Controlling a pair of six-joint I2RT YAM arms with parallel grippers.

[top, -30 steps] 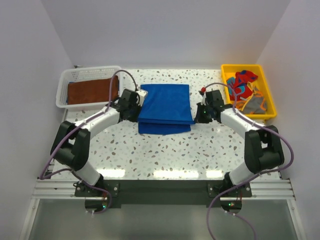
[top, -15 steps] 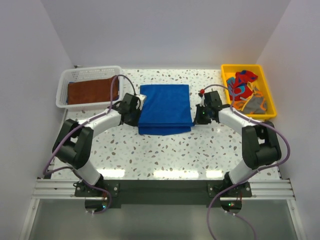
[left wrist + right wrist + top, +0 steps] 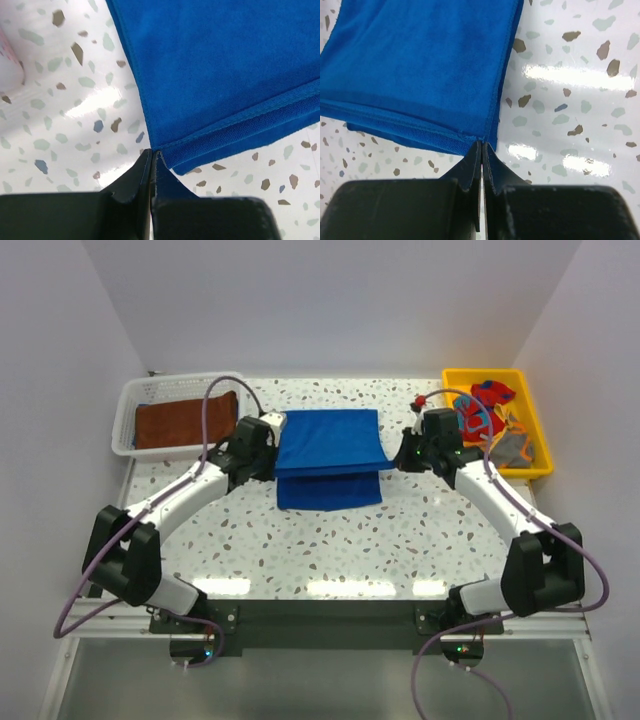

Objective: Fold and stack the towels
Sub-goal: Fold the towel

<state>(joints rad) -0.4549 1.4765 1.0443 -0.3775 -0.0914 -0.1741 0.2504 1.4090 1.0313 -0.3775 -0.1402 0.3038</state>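
Note:
A royal blue towel [image 3: 330, 443] lies in the middle of the table, its upper layer raised off a lower layer [image 3: 330, 492] that shows below it. My left gripper [image 3: 277, 452] is shut on the upper layer's near left corner [image 3: 165, 150]. My right gripper [image 3: 393, 462] is shut on its near right corner [image 3: 480, 136]. In both wrist views the black fingertips [image 3: 145, 165] [image 3: 472, 160] meet pinched at the hemmed edge. A folded rust-brown towel [image 3: 185, 423] lies in the white basket [image 3: 135, 398]. A red towel with blue patches [image 3: 483, 405] and an orange and grey one [image 3: 510, 447] lie crumpled in the yellow tray [image 3: 480, 374].
The basket stands at the far left of the speckled table [image 3: 330, 540], the tray at the far right. White walls close in the back and both sides. Cables loop over both arms.
Both grippers have moved up and toward the far side with the towel's near corners. The upper layer's near edge has drawn back, showing more of the lower layer.

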